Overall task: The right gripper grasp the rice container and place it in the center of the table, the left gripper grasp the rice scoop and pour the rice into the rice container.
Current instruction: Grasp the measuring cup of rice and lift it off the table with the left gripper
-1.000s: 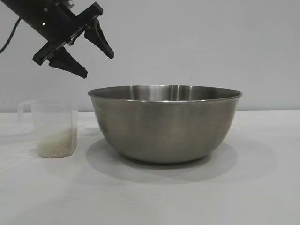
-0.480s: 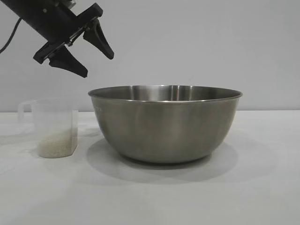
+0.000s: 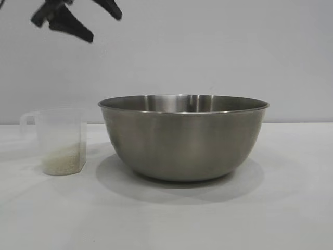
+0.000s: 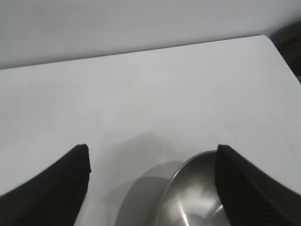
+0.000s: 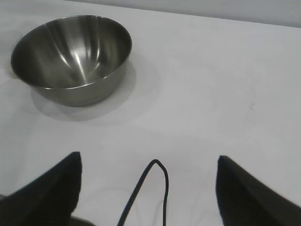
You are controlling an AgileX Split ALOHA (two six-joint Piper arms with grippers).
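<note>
Seeing our left gripper (image 3: pixel 92 20) spread wide and empty, high above the rice scoop (image 3: pixel 58 140); right gripper (image 5: pixel 148 181) likewise gapes, well apart from the rice container (image 3: pixel 183 136).

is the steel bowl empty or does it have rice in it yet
Empty. The right wrist view shows the rice container with a bare shiny inside, and the rice lies in the upright rice scoop.

You have one rice container (image 3: pixel 183 136) on the one table (image 3: pixel 291 208), and one rice scoop (image 3: pixel 56 140) beside it holding a single shallow layer of rice (image 3: pixel 63 160). Two grippers show: the left gripper (image 3: pixel 86 21) and the right gripper (image 5: pixel 148 188), two fingers each. One black cable (image 5: pixel 149 188) too.
</note>
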